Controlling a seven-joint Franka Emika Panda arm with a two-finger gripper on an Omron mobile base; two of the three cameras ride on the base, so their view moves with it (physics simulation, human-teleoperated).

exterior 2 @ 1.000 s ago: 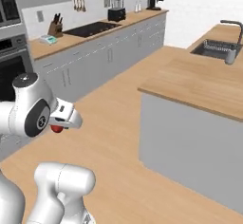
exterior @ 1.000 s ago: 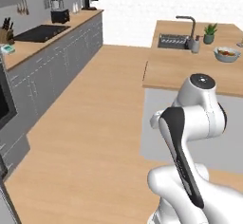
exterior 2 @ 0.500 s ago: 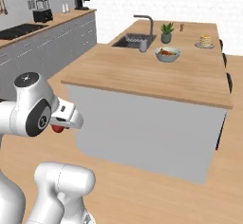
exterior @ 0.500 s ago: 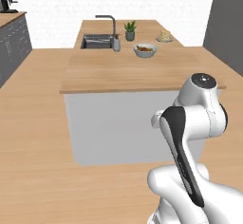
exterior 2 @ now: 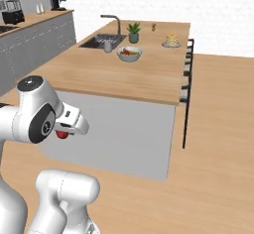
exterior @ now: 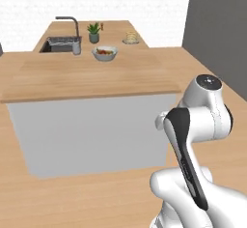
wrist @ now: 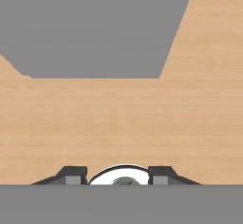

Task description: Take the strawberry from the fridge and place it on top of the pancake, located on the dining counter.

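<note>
In the left base view, the whole scene was seen to have swung since the earlier frames: the wall cabinets had gone and the dining counter (exterior: 91, 77) lay square ahead, which is taken as the base having turned (not the furniture). The pancake (exterior: 130, 37) was placed at about one o'clock on the far end of the top, beyond the bowl of fruit (exterior: 104, 52), the sink (exterior: 59, 44) and a potted plant (exterior: 94, 32). The arm was kept folded close to the base, elbow raised at four o'clock.

In the right base view, the strawberry (exterior 2: 62, 134) was seen pinched in the gripper (exterior 2: 65, 131) at nine o'clock, the jaws closed on it, well apart from the pancake (exterior 2: 171, 40) at one o'clock. The carry is judged under way, placement not yet done.

In the hand view, the fingertips (wrist: 71, 175) were pointed down at the wooden floor (wrist: 118, 118), the counter's grey side (wrist: 95, 28) at twelve o'clock.
</note>
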